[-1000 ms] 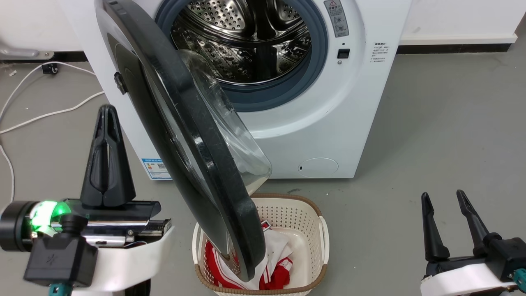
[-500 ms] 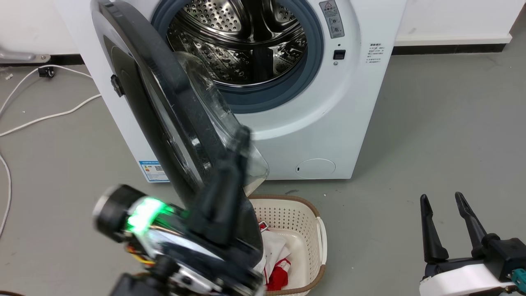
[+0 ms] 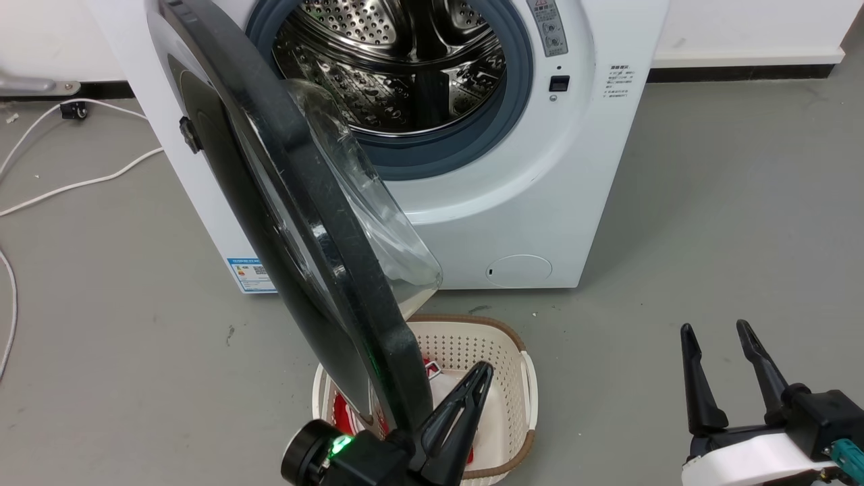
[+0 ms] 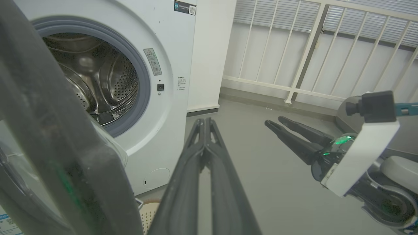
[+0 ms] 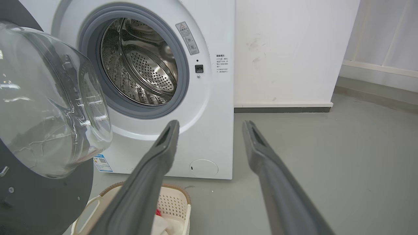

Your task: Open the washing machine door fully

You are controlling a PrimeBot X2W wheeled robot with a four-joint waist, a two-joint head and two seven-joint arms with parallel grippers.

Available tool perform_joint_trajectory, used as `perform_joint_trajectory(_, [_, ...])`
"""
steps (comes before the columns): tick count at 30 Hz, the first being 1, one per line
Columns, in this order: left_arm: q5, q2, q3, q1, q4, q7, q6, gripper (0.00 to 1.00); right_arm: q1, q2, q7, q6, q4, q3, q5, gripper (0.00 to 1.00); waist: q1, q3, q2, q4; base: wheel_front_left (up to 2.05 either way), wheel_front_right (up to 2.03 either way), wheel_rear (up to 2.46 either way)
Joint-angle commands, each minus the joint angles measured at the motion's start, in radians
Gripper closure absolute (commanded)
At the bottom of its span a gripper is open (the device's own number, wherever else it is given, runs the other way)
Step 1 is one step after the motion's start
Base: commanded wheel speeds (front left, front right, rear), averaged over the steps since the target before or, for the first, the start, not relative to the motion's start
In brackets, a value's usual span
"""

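Note:
The washing machine door (image 3: pixel 317 223) is a big black disc standing swung out from the white machine (image 3: pixel 540 202), edge-on to me, its clear glass bowl (image 3: pixel 385 223) facing the steel drum (image 3: pixel 391 61). My left gripper (image 3: pixel 480 375) is shut and empty, low beside the door's bottom edge on its bowl side, over the basket. In the left wrist view the shut left gripper (image 4: pixel 204 121) points past the door (image 4: pixel 49 137), which stands just to its left. My right gripper (image 3: pixel 715 331) is open and empty on the floor side at lower right, away from the door (image 5: pixel 32 202).
A cream laundry basket (image 3: pixel 523 385) with red and white cloth stands under the door's lower edge. White cables (image 3: pixel 67 185) lie on the grey floor at left. A small round white flap (image 3: pixel 520 268) sits low on the machine. Bare floor stretches to the right.
My left gripper swung from the floor left of the door, across its lower edge, to the bowl side above the basket. The door's angle looks unchanged. The right gripper has barely moved.

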Motion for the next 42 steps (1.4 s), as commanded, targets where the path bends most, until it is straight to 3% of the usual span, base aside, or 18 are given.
perform_joint_trajectory(1, [0.008,0.006,-0.002,0.003,0.031,0.001,0.007,1.00,-0.012,0.004,-0.001,-0.001,0.005,0.004,0.008,0.00,0.0000,0.004,0.0000,0.000,0.00,0.00,0.00])
perform_joint_trajectory(18, [-0.002,-0.008,0.037,-0.128,0.265,-0.108,0.074,1.00,-0.027,0.004,0.000,-0.001,0.022,0.020,0.023,0.00,0.0000,0.019,0.0000,-0.023,0.00,0.00,0.00])
perform_joint_trajectory(32, [-0.008,0.003,0.059,-0.105,0.293,-0.132,0.120,1.00,-0.025,0.003,0.002,-0.001,0.033,0.023,0.036,0.00,0.0000,0.018,0.0000,-0.018,0.00,0.00,0.00])
perform_joint_trajectory(42, [-0.011,0.014,0.063,-0.021,0.232,-0.145,0.163,1.00,0.003,0.003,0.011,-0.001,0.012,0.005,0.023,0.00,0.0000,0.016,0.0000,0.088,0.00,0.00,0.00])
